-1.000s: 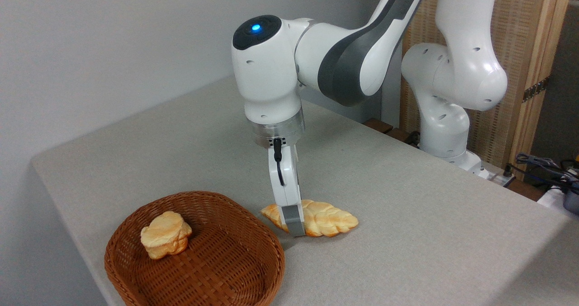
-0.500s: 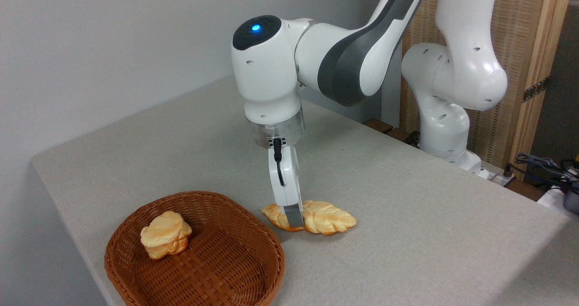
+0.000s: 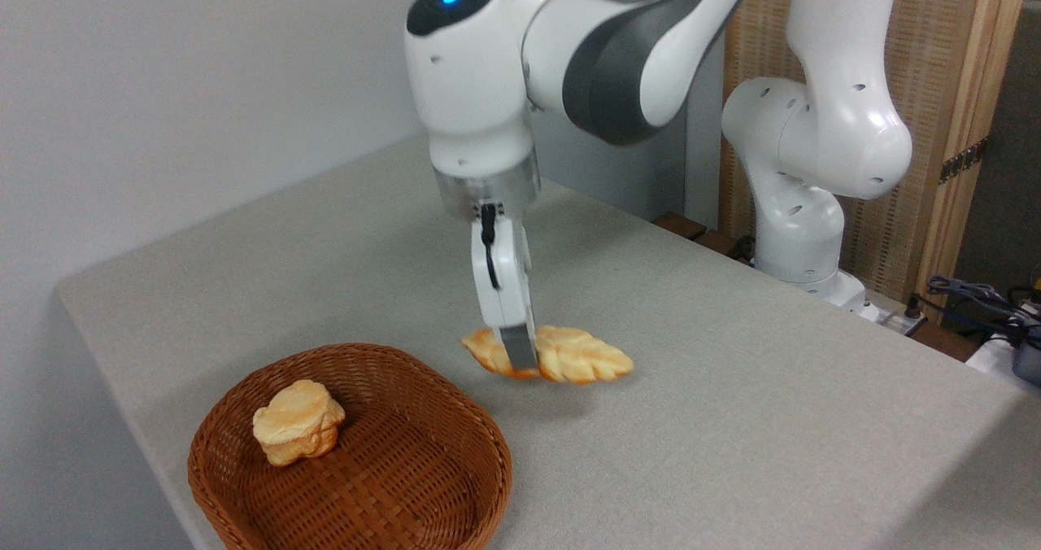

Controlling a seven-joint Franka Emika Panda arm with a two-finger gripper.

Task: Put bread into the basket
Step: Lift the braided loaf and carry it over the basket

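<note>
Grey table (image 3: 732,420), pale wall (image 3: 163,86)

The basket (image 3: 350,452) sits on the table (image 3: 732,420) with a bun (image 3: 298,433) inside. The bread (image 3: 561,355) hangs above the table, right of the basket.

We see plain grey wall (image 3: 203,70) behind table (image 3: 732,420) — grey cloth-like top, rounded near corner. At right, woven cane screen (image 3: 935,78) in pale wood frame. Tangle of cables (image 3: 976,294) at far right edge — light even, soft shadows.
</note>
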